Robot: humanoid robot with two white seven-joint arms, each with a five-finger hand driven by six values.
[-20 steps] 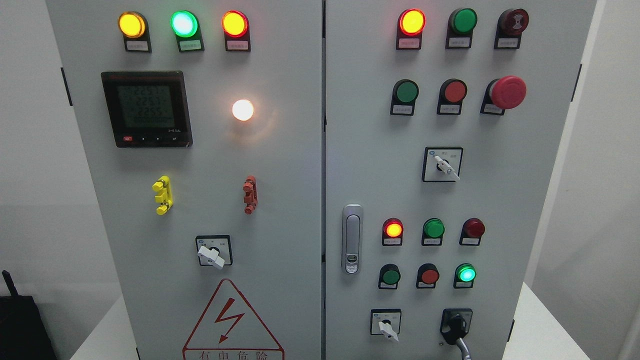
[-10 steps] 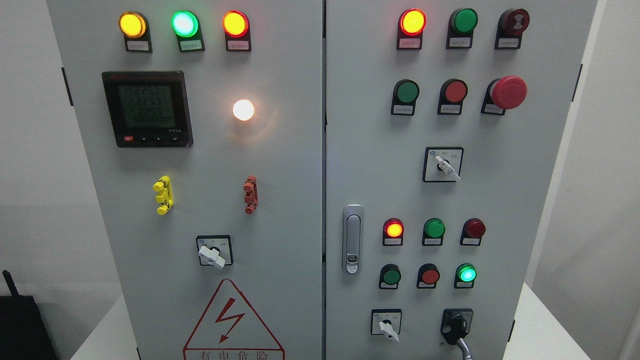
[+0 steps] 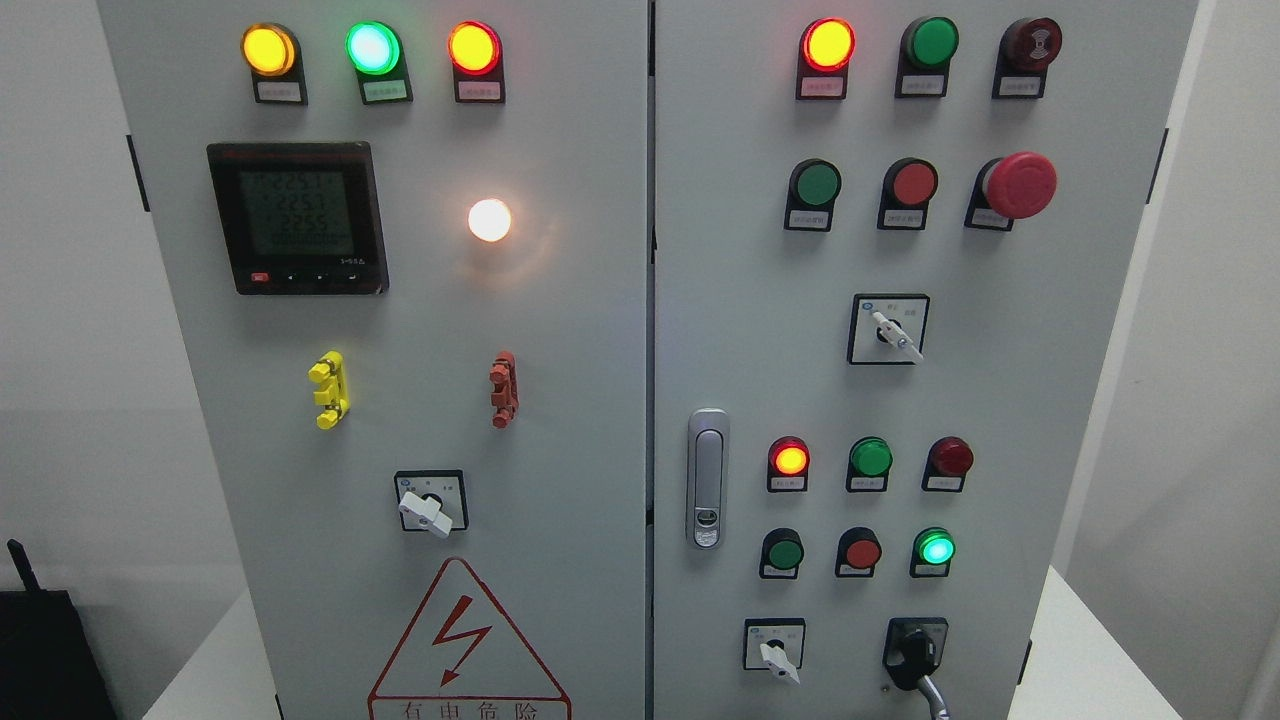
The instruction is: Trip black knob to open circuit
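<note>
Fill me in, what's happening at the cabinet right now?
Nothing is being handled yet. The head view shows the grey electrical cabinet front on, with neither robot hand in frame. The black knob sits at the lower right of the right door, untouched, with a grey lever or cable hanging from it. Several indicator lamps are lit, including the white lamp on the left door, and the digital meter shows readings.

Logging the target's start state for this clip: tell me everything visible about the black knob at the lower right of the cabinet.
The black knob sits on a black square plate low on the right door, right of a white-handled selector switch. It looks like glossy plastic, its grip running roughly upright. A grey lever or cable runs from beneath it down past the picture's bottom edge. Nothing touches it; no hand is in view.
</note>
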